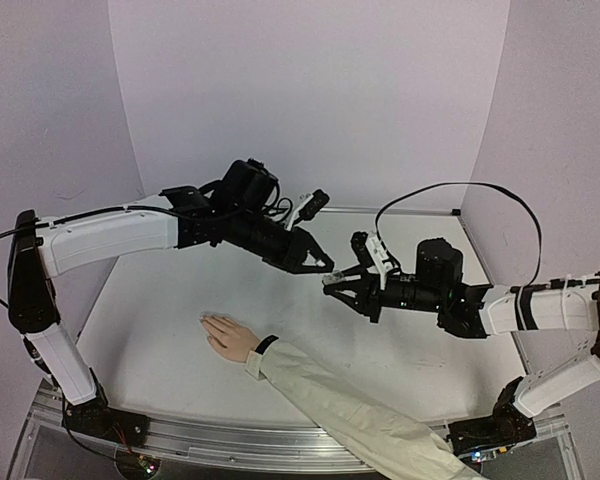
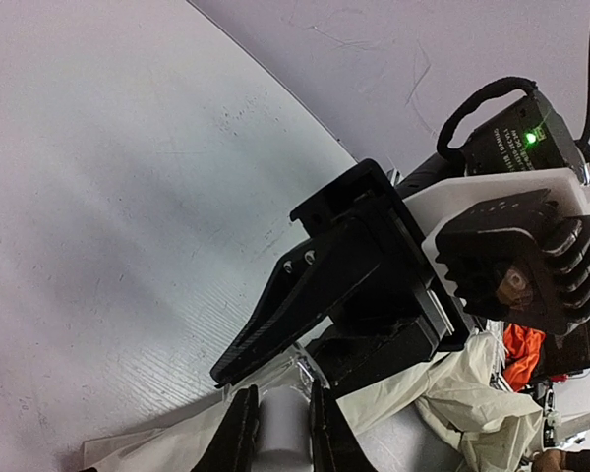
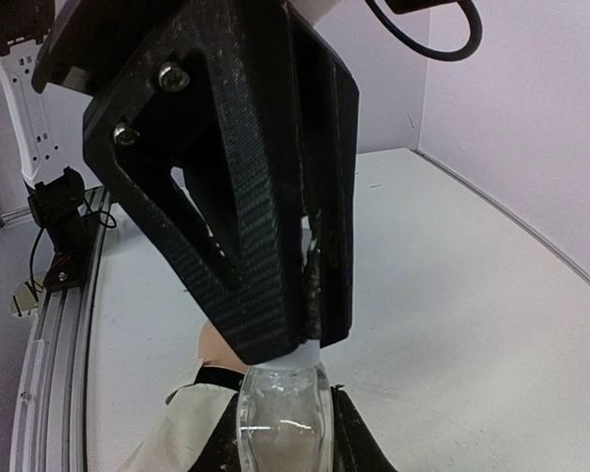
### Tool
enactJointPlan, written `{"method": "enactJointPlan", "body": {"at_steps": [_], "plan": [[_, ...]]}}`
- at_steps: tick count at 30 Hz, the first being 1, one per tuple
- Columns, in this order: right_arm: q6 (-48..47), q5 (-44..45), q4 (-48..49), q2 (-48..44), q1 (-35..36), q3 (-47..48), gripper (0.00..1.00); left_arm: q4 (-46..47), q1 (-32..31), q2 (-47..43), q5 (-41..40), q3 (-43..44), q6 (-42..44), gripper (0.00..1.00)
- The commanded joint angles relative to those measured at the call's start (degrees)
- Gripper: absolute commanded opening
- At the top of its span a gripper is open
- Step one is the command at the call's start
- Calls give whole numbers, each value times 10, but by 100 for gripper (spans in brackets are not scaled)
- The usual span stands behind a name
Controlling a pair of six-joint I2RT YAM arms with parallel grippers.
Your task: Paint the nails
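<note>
A light-skinned hand (image 1: 228, 335) lies flat on the white table, with a black wristband (image 1: 267, 344) and a cream sleeve (image 1: 350, 405). Its nails, at the fingertips (image 1: 206, 320), are too small to make out. Above the table's middle the two grippers meet tip to tip. My left gripper (image 1: 325, 269) is shut on a white cap (image 2: 283, 425). My right gripper (image 1: 332, 284) is shut on a clear glass bottle (image 3: 280, 418) below that cap (image 3: 305, 352). In the right wrist view the hand (image 3: 214, 346) shows behind the bottle.
Pale purple walls close in the table at the back and sides. An aluminium rail (image 1: 230, 435) runs along the near edge. A black cable (image 1: 460, 190) loops over the right arm. Something orange (image 2: 526, 354) shows by the sleeve in the left wrist view.
</note>
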Motion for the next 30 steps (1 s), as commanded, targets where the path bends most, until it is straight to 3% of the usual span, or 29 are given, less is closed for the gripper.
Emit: {"method": "enactJointPlan", "body": {"at_steps": [1,7,14,17,22,30], "plan": [[12,3,66,-19,9,62,0,-20,0,-13,-16,-2,8,0],[-24,63,29,8,47,126,0,-75,0,-21,-63,12,17,0],[-48,328,73,86,102,205,0,-158,4,-31,-150,21,3,0],[-47,373,135,119,114,229,0,-161,9,-40,-164,6,-9,0],[-48,366,213,157,124,258,0,-156,19,-57,-169,-20,-17,0],[-74,191,215,151,122,275,0,-143,48,-79,-72,-60,47,0]]}}
